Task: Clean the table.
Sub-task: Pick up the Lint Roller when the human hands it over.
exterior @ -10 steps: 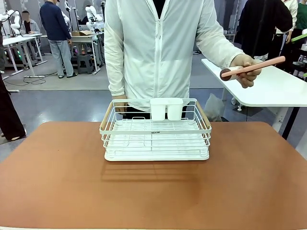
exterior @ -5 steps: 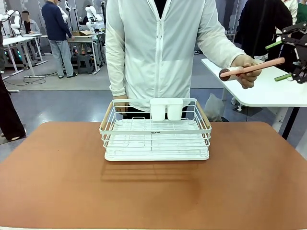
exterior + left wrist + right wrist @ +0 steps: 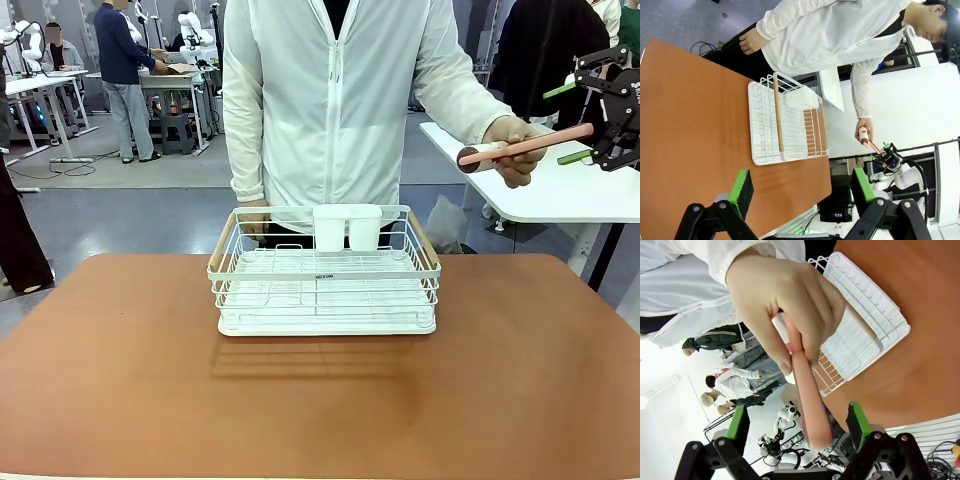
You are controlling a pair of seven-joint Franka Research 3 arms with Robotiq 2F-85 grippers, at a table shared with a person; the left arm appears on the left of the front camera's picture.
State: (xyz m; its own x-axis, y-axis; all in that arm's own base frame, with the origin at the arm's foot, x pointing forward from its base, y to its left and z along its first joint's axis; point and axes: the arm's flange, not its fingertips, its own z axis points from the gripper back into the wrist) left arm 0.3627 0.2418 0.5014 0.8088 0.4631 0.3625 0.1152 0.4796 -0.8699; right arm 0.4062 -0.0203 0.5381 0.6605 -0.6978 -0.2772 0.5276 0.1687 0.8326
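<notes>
The reddish-brown table (image 3: 320, 400) carries a white wire rack (image 3: 325, 270). Behind it a person holds out a pink-handled tool (image 3: 530, 144) with a white head, off the table's far right. My right gripper (image 3: 567, 123) is open, its green pads above and below the handle's free end. In the right wrist view the person's hand (image 3: 785, 305) grips the tool (image 3: 807, 400), whose handle runs down between my right gripper's (image 3: 796, 422) open fingers without touching them. My left gripper (image 3: 801, 186) hangs open above the table (image 3: 690, 125), holding nothing.
A smaller white-topped table (image 3: 560, 190) stands beyond the right corner, under the tool. The rack (image 3: 785, 120) holds a white cup holder (image 3: 347, 227) at its back edge. The person stands close behind the rack.
My right gripper has come in from the right edge and moved left, so its open fingers now straddle the handle's end. The person's hand and tool have held still.
</notes>
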